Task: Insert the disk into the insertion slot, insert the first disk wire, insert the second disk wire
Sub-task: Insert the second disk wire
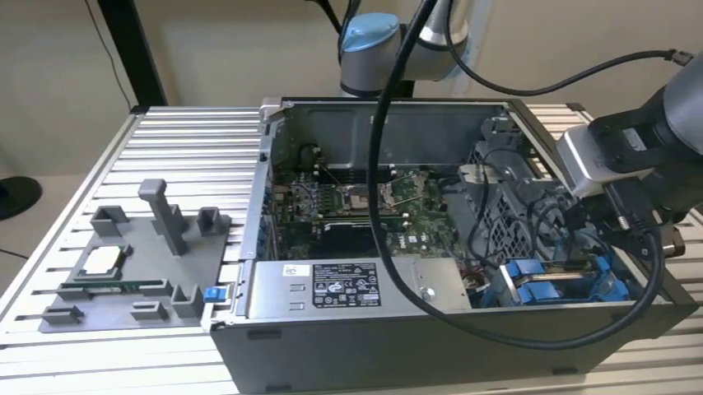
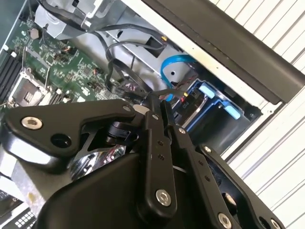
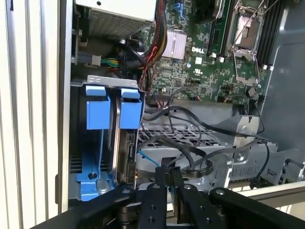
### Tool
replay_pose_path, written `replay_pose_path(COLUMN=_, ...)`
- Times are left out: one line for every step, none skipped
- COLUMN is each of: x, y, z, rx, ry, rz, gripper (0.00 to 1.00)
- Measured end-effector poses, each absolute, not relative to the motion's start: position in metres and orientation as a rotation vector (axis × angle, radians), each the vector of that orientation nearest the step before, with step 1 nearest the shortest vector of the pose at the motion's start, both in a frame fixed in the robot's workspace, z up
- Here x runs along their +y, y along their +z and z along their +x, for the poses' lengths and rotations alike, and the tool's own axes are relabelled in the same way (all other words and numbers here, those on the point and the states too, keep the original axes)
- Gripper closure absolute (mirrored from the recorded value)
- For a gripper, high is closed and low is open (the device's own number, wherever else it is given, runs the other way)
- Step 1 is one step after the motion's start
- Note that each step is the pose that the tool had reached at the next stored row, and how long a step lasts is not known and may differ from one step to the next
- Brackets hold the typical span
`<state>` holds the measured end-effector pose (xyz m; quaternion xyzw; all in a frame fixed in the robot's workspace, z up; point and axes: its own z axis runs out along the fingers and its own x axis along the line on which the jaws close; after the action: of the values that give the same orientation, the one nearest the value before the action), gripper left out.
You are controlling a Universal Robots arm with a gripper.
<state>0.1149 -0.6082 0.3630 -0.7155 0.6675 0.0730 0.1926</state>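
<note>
Disk, a silver-grey rectangular hard drive in its bright blue plastic carrier frame (image 3: 125,143), sits upright in the insertion slot of grey perforated sheet metal with blue rails (image 3: 90,183), just beyond the tips of the hand (image 3: 167,172). The black fingers (image 2: 155,143) are pressed together, pinching a thin blue wire (image 2: 124,88) that loops away over the grey metal cage. Farther out lie the green motherboard (image 1: 351,210), the open grey computer case (image 1: 263,329), and the ribbed aluminium surface (image 1: 187,148).
</note>
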Motion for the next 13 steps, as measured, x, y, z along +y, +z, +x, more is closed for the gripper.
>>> replay_pose_path(x=-0.6082, y=0.3631, z=0.1123, rx=1.871, ry=0.206, rz=-2.010, gripper=1.00)
replay_pose_path(x=-0.6083, y=0.3632, z=0.1101, rx=1.869, ry=0.206, rz=-2.013, gripper=1.00)
replay_pose_path(x=-0.6084, y=0.3631, z=0.1081, rx=1.866, ry=0.207, rz=-2.017, gripper=1.00)
replay_pose_path(x=-0.6085, y=0.3631, z=0.1067, rx=1.861, ry=0.207, rz=-2.022, gripper=1.00)
replay_pose_path(x=-0.6086, y=0.3631, z=0.1055, rx=1.856, ry=0.207, rz=-2.028, gripper=1.00)
replay_pose_path(x=-0.6085, y=0.3632, z=0.1047, rx=1.851, ry=0.207, rz=-2.035, gripper=1.00)
replay_pose_path(x=-0.6085, y=0.3632, z=0.1040, rx=1.847, ry=0.207, rz=-2.042, gripper=1.00)
replay_pose_path(x=-0.6086, y=0.3631, z=0.1037, rx=1.843, ry=0.206, rz=-2.048, gripper=1.00)
replay_pose_path(x=-0.6087, y=0.3631, z=0.1036, rx=1.839, ry=0.206, rz=-2.054, gripper=1.00)
replay_pose_path(x=-0.6088, y=0.3632, z=0.1035, rx=1.837, ry=0.204, rz=-2.061, gripper=1.00)
replay_pose_path(x=-0.6089, y=0.3633, z=0.1034, rx=1.834, ry=0.202, rz=-2.066, gripper=1.00)
replay_pose_path(x=-0.6090, y=0.3632, z=0.1034, rx=1.832, ry=0.200, rz=-2.072, gripper=1.00)
replay_pose_path(x=-0.6091, y=0.3631, z=0.1033, rx=1.830, ry=0.198, rz=-2.078, gripper=1.00)
